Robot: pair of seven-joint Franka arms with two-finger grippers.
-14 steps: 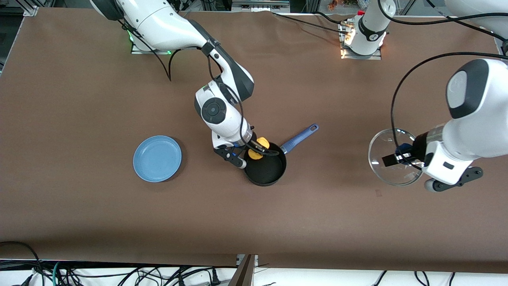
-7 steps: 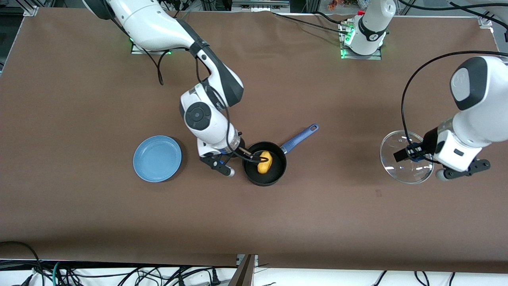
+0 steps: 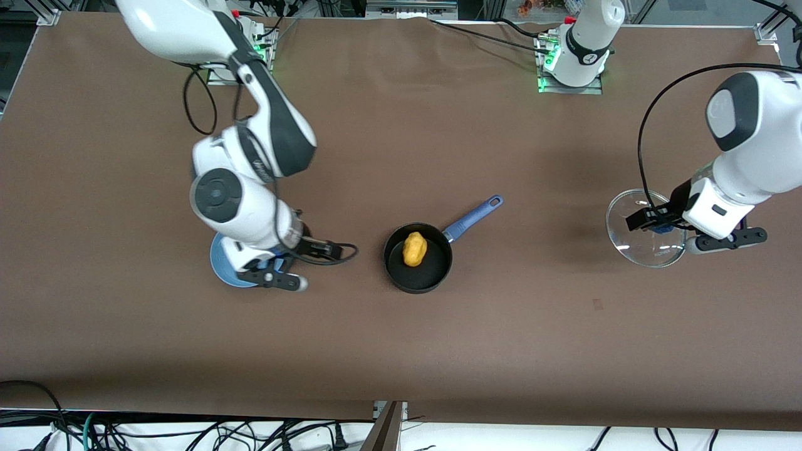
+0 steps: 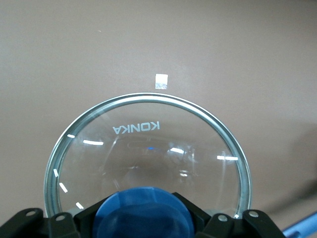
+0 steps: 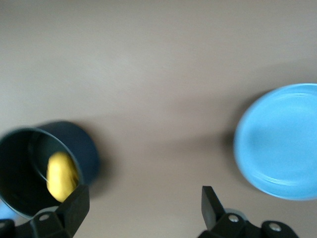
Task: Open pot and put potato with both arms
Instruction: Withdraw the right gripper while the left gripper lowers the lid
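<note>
The right hand [image 3: 322, 249] is standing open and empty over the counter [image 3: 501, 351], between the light-blue plate [image 3: 220, 266] and the pot [image 3: 418, 258]; in the front view the pot is lying at its three o'clock. The potato [image 3: 414, 248] is resting inside the pot. Toward the left arm's end of the counter, the left hand [image 3: 651, 219] is clamping the blue knob [image 4: 143, 212] of the glass lid [image 3: 645, 228]. The likely risks: the tilted lid slipping from a narrow grip, or clipping the rim or potato if replaced off-centre.
</note>
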